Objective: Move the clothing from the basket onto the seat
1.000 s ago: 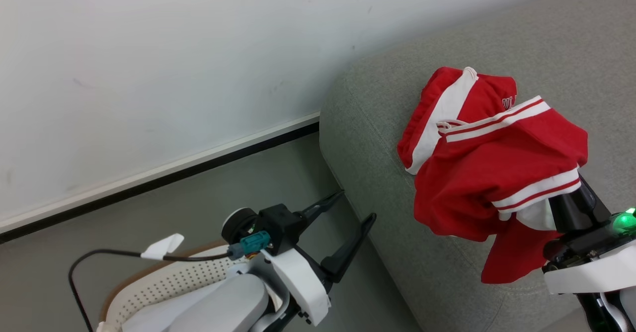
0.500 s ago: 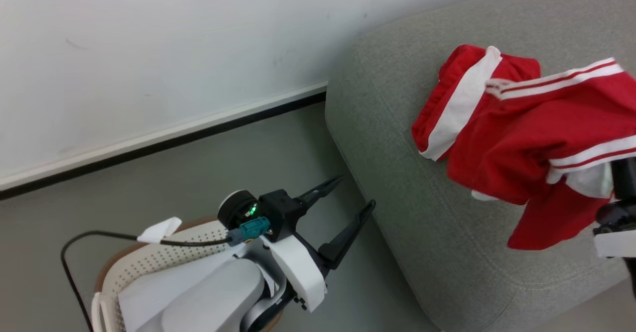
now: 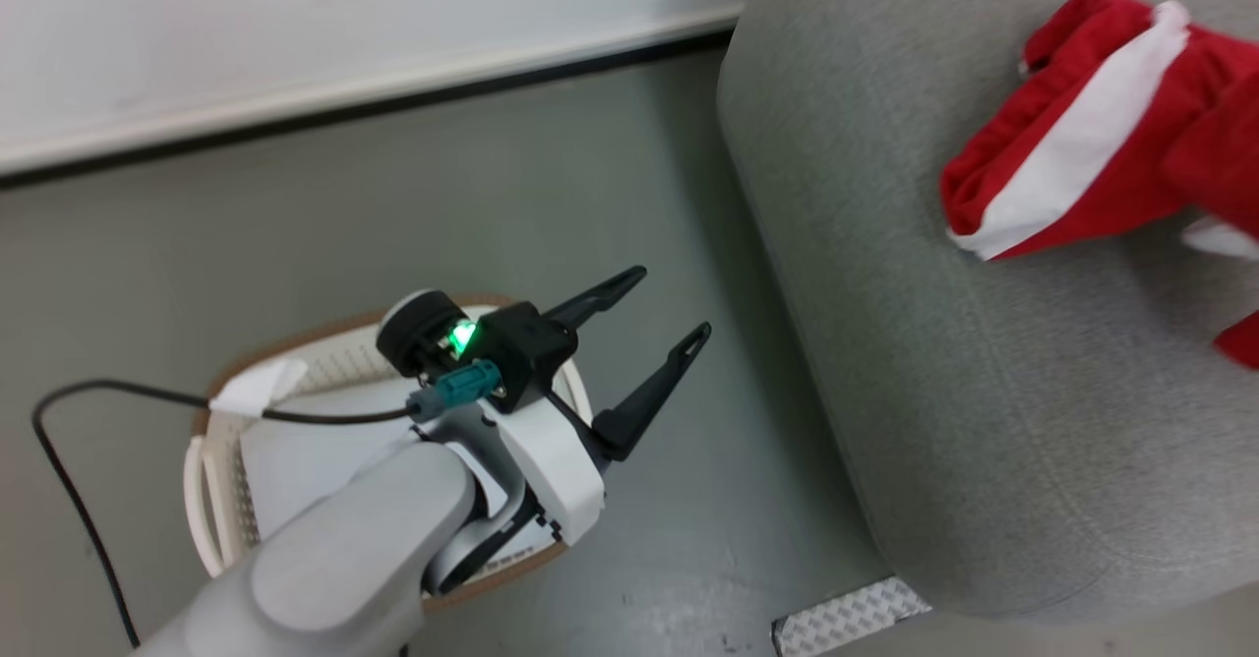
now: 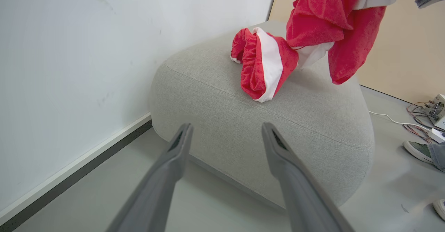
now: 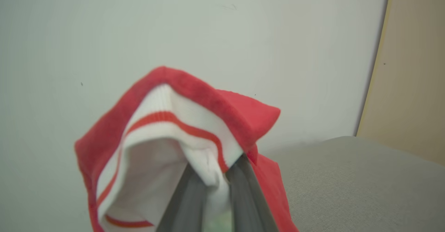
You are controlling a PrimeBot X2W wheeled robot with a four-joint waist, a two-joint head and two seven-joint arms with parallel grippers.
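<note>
Right claw (image 5: 212,176): closed on the white striped band of a red garment (image 5: 163,121), hanging above the sofa (image 4: 226,114). Best lowered onto the sofa top, well in from its rounded edge, before release. Second red bundle (image 4: 264,65): lying on the sofa. Left claw (image 3: 670,303): open, beside the sofa, over the basket (image 3: 211,480). Basket contents seen: white sheet (image 3: 295,450).

Two red garments (image 4: 266,65), one perforated basket (image 3: 334,370), one white sheet (image 3: 295,450), one grey seat (image 3: 934,391)

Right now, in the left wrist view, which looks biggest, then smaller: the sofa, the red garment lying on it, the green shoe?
1. sofa
2. red garment lying on it
3. green shoe, partly covered by a trouser hem
</note>
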